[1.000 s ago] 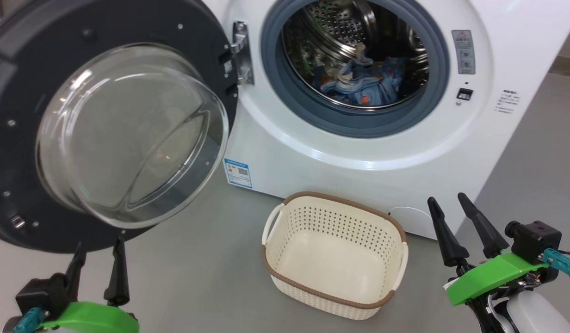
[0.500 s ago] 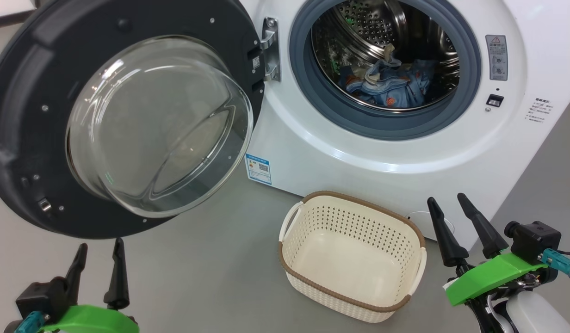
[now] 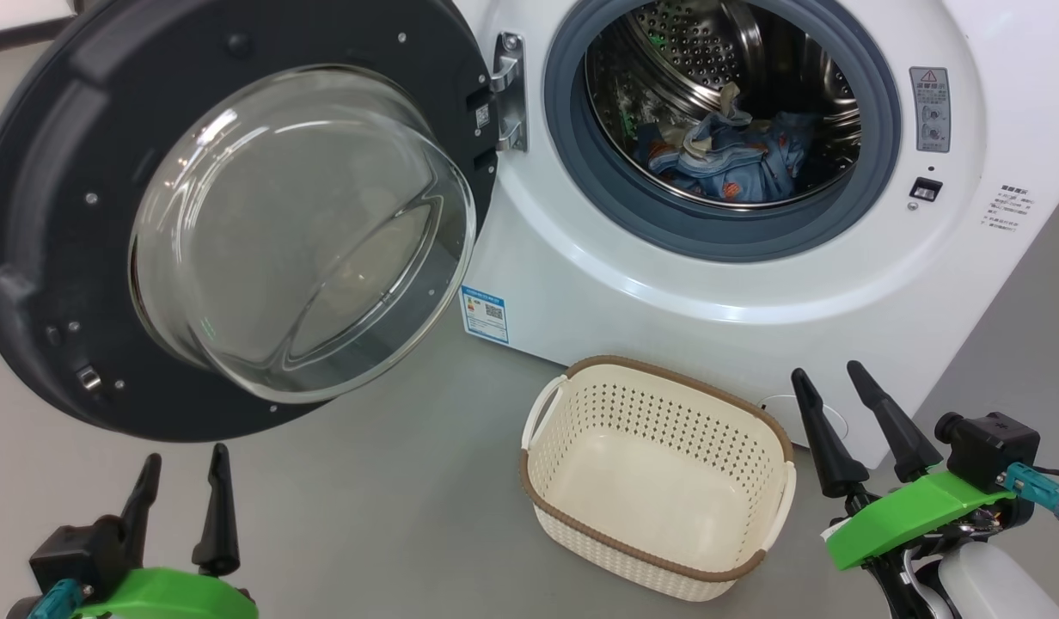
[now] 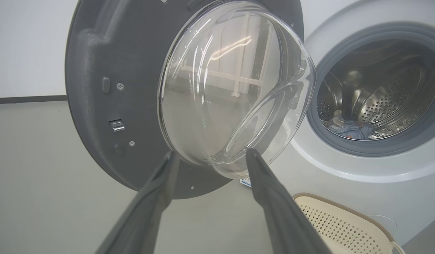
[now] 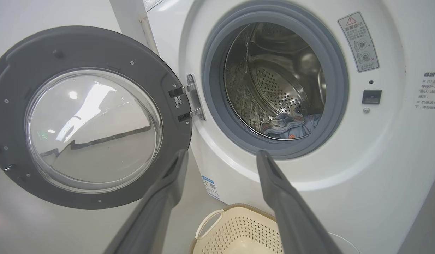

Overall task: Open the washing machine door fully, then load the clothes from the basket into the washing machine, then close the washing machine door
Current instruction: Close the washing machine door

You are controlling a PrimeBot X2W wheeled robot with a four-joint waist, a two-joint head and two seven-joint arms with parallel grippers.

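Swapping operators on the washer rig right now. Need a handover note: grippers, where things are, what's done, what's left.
Left gripper: open, empty, low in front of the washing machine door, no grip on it.
Right gripper: open, empty, to the right of the basket.
Door: swung wide open, hinged at the left of the opening.
Clothes: inside the washing machine.
Basket: empty, on the floor in front of the machine.
Done: door opened, clothes loaded.
Left: close the door.

clothes [image 3: 725, 155] in the washing machine [image 3: 753, 284]; basket [image 3: 658, 563] before it.
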